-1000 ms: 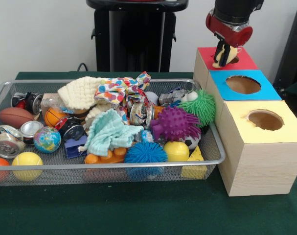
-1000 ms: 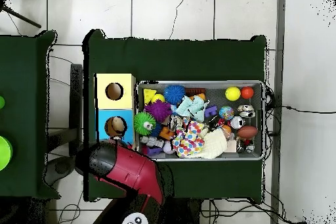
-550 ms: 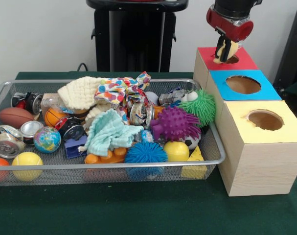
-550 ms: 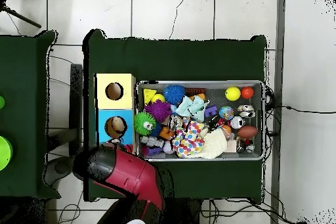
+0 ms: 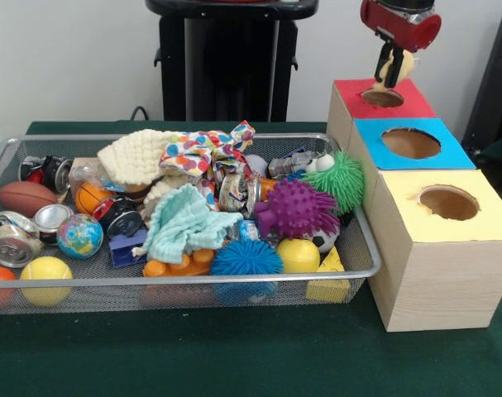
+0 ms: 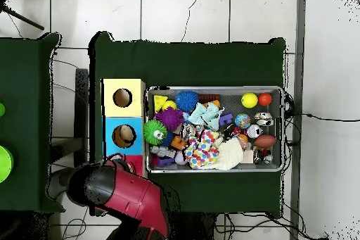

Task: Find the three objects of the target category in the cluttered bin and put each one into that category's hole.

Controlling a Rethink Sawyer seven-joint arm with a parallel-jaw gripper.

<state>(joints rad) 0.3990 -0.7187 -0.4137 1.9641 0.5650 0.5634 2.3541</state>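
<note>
My gripper (image 5: 391,80) hangs at the top right, just above the hole in the red-topped box (image 5: 383,98). It is shut on a small pale cream object (image 5: 405,64), which shows beside the dark fingers. In the overhead view the red arm (image 6: 119,189) covers the red box and hides the gripper. The wire mesh bin (image 5: 193,281) is heaped with clutter: a purple spiky ball (image 5: 296,207), a green spiky ball (image 5: 343,179), a blue spiky ball (image 5: 246,258), cloths and cans.
A blue-topped box (image 5: 410,142) and a yellow-topped box (image 5: 449,203) stand in a row in front of the red one, right of the bin. Overhead, the blue box (image 6: 124,136) has something brownish in its hole. A black pedestal (image 5: 230,58) stands behind the bin.
The gripper has risen from the red box's hole and shifted slightly right, still holding the cream object. Overhead, the arm has drawn back to the left and down.
</note>
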